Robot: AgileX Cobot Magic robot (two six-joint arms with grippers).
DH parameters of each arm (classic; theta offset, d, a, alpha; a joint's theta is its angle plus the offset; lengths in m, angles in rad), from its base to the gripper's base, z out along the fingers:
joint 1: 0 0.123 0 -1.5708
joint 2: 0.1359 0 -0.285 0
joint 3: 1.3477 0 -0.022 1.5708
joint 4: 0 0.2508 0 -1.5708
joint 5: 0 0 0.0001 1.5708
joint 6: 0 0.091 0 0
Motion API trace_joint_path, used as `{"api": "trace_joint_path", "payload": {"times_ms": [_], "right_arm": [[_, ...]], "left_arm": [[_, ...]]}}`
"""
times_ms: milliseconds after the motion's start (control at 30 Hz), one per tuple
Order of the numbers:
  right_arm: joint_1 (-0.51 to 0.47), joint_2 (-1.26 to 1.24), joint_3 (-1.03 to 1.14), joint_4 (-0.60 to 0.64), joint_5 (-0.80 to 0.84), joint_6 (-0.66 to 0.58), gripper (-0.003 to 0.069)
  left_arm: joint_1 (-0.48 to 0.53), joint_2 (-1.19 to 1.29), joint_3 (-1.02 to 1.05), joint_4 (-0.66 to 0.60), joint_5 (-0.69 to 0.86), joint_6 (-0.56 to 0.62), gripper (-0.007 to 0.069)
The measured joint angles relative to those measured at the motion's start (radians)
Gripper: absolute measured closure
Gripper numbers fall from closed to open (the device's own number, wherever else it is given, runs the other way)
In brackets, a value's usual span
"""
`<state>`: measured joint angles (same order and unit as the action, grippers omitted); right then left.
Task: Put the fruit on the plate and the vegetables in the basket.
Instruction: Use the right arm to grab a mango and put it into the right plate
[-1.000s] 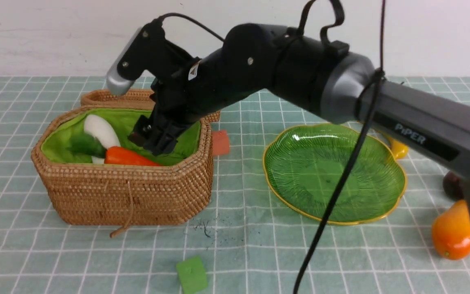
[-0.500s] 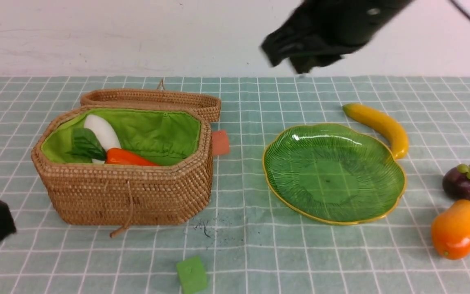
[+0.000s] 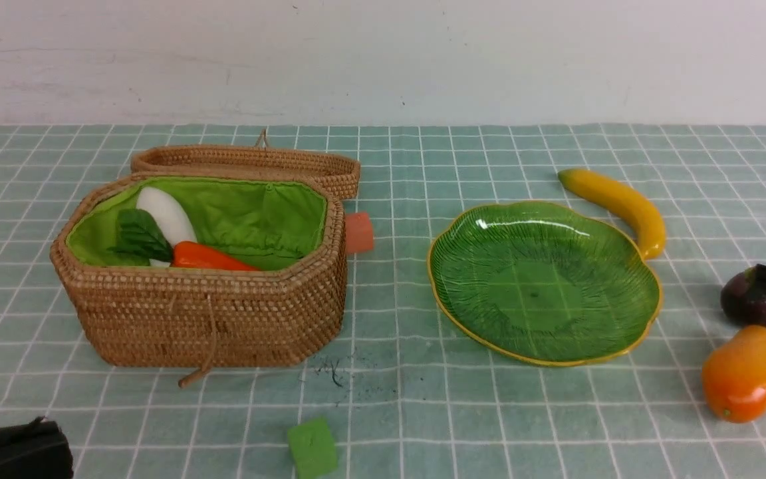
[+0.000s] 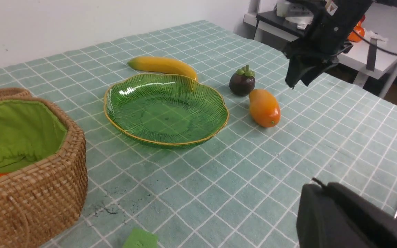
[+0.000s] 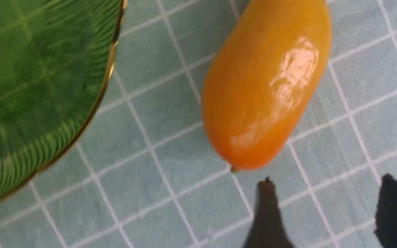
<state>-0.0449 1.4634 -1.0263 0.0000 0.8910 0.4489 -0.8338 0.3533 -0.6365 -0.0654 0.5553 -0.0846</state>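
Basket [image 3: 210,313]: woven, green-lined, open, at 9 o'clock of the plate [image 3: 542,286], with its lid [image 3: 250,161] propped at its 12 o'clock. Contents: white radish [image 3: 169,211] and carrot [image 3: 207,256], lying side by side. The eggplant is not visible in any view and may lie below the basket wall. Plate: green, yellow-rimmed, holding nothing. Banana [image 3: 619,206]: on the cloth at the plate's 1 o'clock, its end just beside the rim. Mangosteen [image 3: 742,303]: at the plate's 3 o'clock, partly covered in the front view. Mango [image 3: 741,382]: at 4 o'clock, near the mangosteen. Sundries: green cube [image 3: 313,449] at the basket's 5 o'clock, orange-red block [image 3: 360,233] at its 2 o'clock. Right gripper [image 5: 326,193]: above the mango and mangosteen, fingers spread wide and holding nothing, with the mango ahead of the tips, not between them. Left gripper [image 3: 7,452]: raised at the near left edge, its opening not discernible. Step in hand, as judged: the fruit half is beginning, with the mango the likely first pick. Next move calls for lowering the spread fingers across the mango's narrow width, closing firmly on the glossy skin, then lifting and carrying it toward 10 o'clock onto the plate.
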Motion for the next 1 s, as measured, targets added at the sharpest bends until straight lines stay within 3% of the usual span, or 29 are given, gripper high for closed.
{"api": "trace_joint_path", "payload": {"times_ms": [67, 200, 400, 567, 800, 867, 1000], "right_arm": [[-0.048, 0.061, 0.007, 0.057, -0.088, -0.042, 0.0043], [-0.076, 0.15, 0.007, 0.128, -0.201, -0.107, -0.0015], [-0.082, 0.299, -0.013, 0.185, -0.283, -0.143, 0.0009], [-0.082, 0.353, -0.044, 0.201, -0.247, -0.178, 0.0075], [-0.064, 0.278, -0.076, 0.247, -0.101, -0.317, 0.0076], [-0.011, 0.196, -0.092, 0.304, -0.103, -0.351, 0.0076], [0.138, 0.134, -0.118, 0.402, -0.265, -0.488, 0.0076]], "left_arm": [[0.0, 0.0, 0.0, -0.003, 0.0, 0.007, 0.0638], [0.0, 0.0, 0.0, -0.004, 0.009, 0.007, 0.0638], [0.0, 0.0, 0.0, -0.008, 0.014, 0.007, 0.0638], [0.0, 0.0, 0.0, -0.008, 0.021, 0.007, 0.0637], [0.0, 0.0, 0.0, -0.008, 0.02, 0.007, 0.0637], [0.0, 0.001, 0.0, -0.008, -0.001, 0.007, 0.0637], [0.0, 0.013, 0.0, -0.008, -0.038, 0.007, 0.0637]]}}
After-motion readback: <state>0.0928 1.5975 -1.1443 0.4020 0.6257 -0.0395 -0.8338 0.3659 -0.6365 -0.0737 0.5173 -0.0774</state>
